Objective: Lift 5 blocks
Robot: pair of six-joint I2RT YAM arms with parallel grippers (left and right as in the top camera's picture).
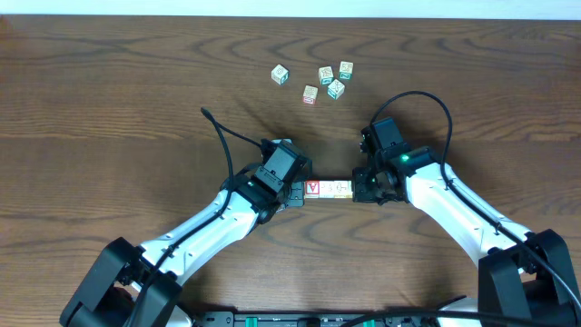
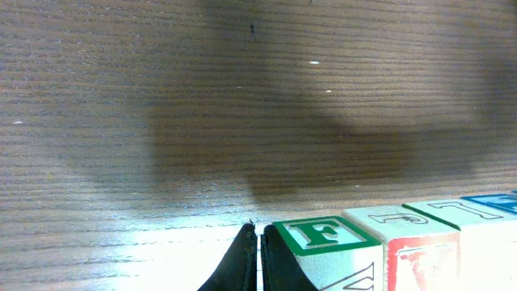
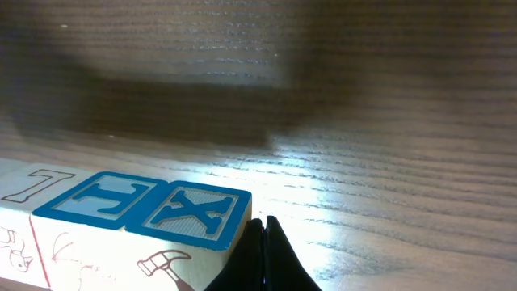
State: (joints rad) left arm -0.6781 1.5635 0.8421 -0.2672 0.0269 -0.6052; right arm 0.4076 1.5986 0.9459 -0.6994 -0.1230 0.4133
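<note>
1. Blocks [image 1: 329, 189] are lying end to end in a tight row at mid-table, between the left gripper [image 1: 298, 191] and the right gripper [image 1: 358, 189]; a red V face [image 1: 313, 188] is showing upward at the left gripper's end.
2. Clenched on nothing, the left gripper is touching the end block, whose green F face [image 2: 323, 234] is showing.
3. Equally clenched and empty, the right gripper is touching the opposite end, beside the blue X face [image 3: 198, 212].
4. Whether the row is resting on the wooden table [image 1: 109, 109] or hanging clear, I cannot tell.
5. Five loose cubes [image 1: 325, 74] are sitting clustered well apart, toward the far edge.
</note>
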